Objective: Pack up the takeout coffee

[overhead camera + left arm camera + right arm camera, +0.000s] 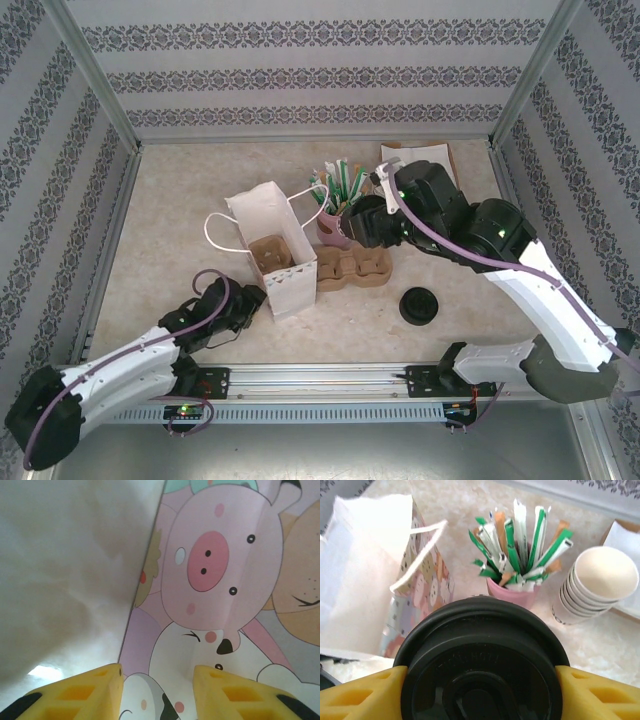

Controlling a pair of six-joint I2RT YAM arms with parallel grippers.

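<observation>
Black-lidded takeout coffee [480, 650] sits clamped between the right gripper [480, 675] fingers, just far of the carrier [352, 268]; a misaligned descent could catch a hole rim and spill. Left gripper [157, 669] is against the paper bag [225, 580], grip unclear

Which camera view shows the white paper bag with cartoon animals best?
The top external view: the whole white paper bag stands open, with its handles visible. The left wrist view shows its printed side close up; the right wrist view, one side and a handle.

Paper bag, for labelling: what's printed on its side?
Bag: pastel cartoon animals, pink pig; best in left wrist view.
</observation>
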